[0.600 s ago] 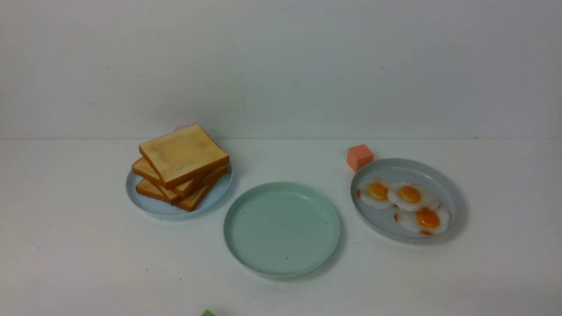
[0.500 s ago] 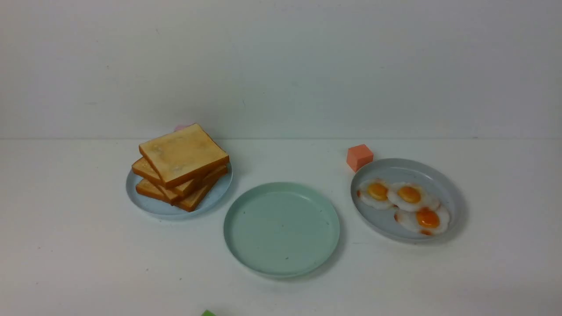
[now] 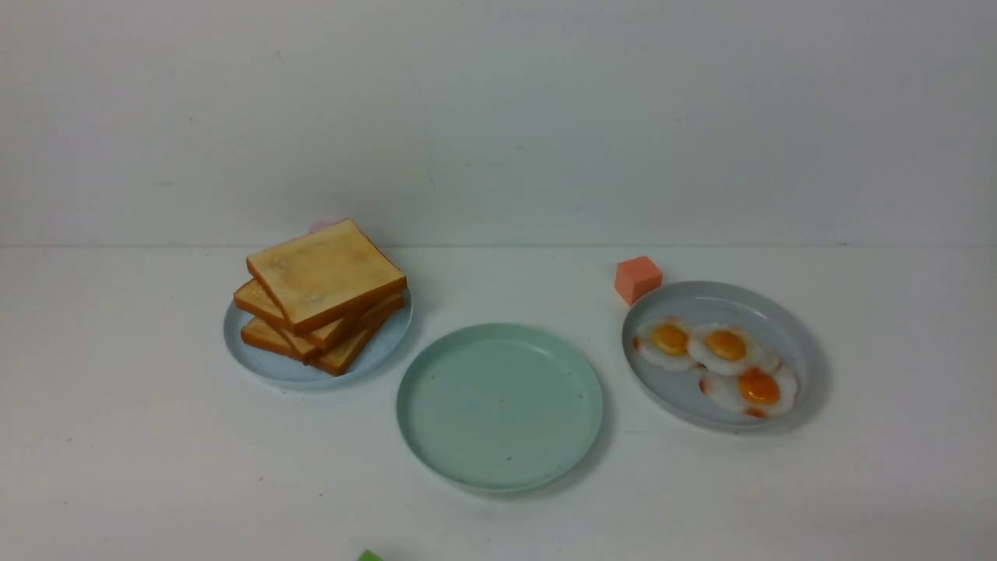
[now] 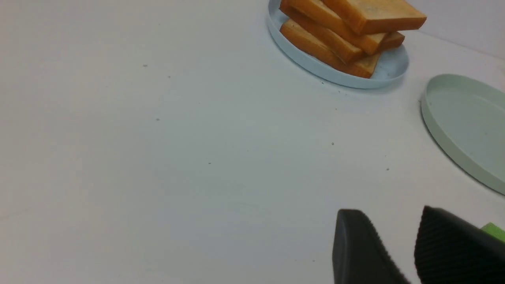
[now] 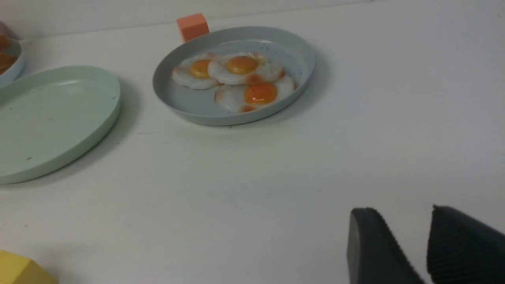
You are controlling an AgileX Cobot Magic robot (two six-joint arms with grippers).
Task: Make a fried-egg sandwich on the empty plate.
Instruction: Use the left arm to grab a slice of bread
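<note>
Over table (image 4: 158, 157), L tool (image 4: 390, 215), R tool (image 5: 402, 213), jaws parted.

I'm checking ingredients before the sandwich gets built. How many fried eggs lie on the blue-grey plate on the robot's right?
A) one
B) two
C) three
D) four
C: three fried eggs, each with its own orange yolk, lie partly overlapping on the blue-grey plate.

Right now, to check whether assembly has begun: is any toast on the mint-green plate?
No, the mint-green plate is bare; all the toast slices sit stacked on the blue-grey plate to its left.
</note>
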